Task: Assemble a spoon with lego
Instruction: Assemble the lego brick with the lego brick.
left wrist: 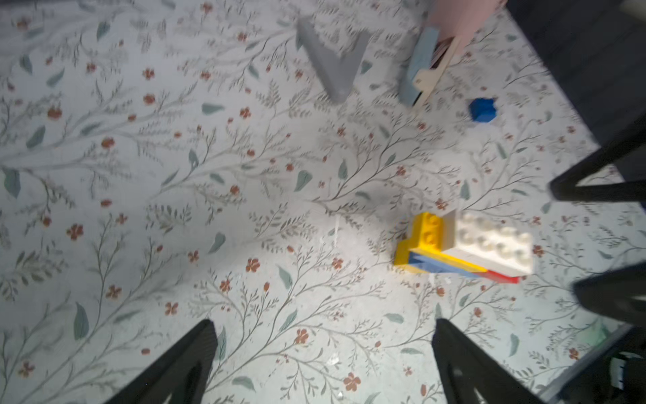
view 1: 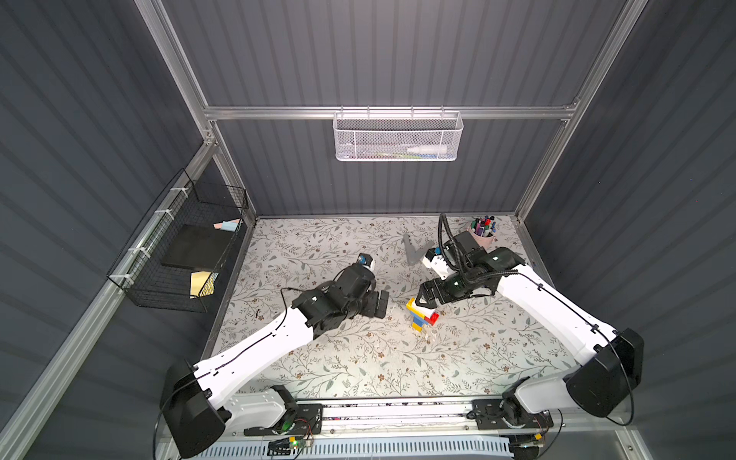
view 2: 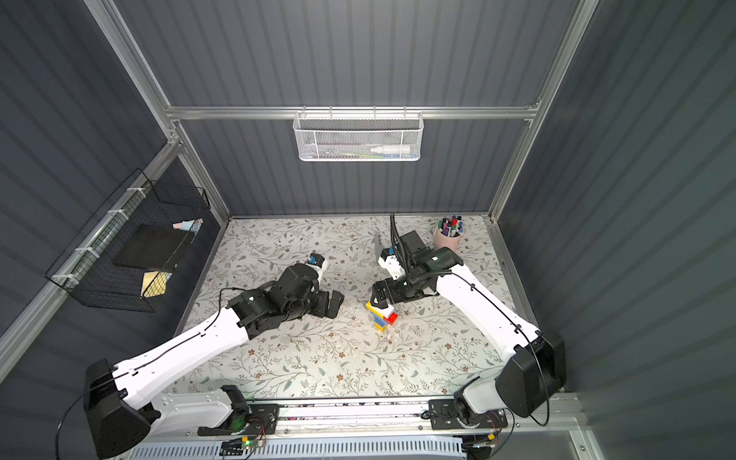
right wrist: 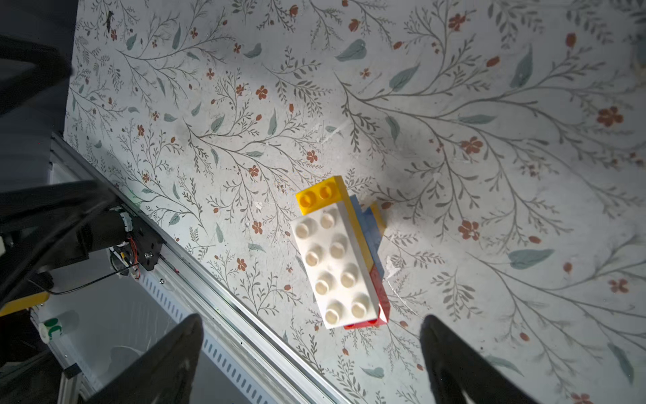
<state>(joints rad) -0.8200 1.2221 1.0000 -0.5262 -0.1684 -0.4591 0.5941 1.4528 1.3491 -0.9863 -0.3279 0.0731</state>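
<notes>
The spoon [view 1: 422,316] [view 2: 381,315] stands upright on the floral table, mid-right: a stack of yellow and blue lego with a red brick and a long white brick [right wrist: 335,266] on top, and a yellow brick [right wrist: 320,194] jutting past the white brick's end. My right gripper [view 1: 424,299] [right wrist: 313,320] hovers just over its top, open, jaws wide on either side of the white brick's end, touching nothing. My left gripper [view 1: 381,304] [left wrist: 325,328] is open and empty, a short way left of the spoon [left wrist: 465,245]. A loose blue brick [left wrist: 483,110] lies further back.
A grey V-shaped piece [view 1: 414,251] [left wrist: 332,63] lies behind the spoon. A pink cup of markers [view 1: 483,231] stands at the back right corner. A black wire basket [view 1: 179,247] hangs on the left wall, a white mesh basket [view 1: 398,135] on the back wall. The front rail [right wrist: 216,297] edges the table.
</notes>
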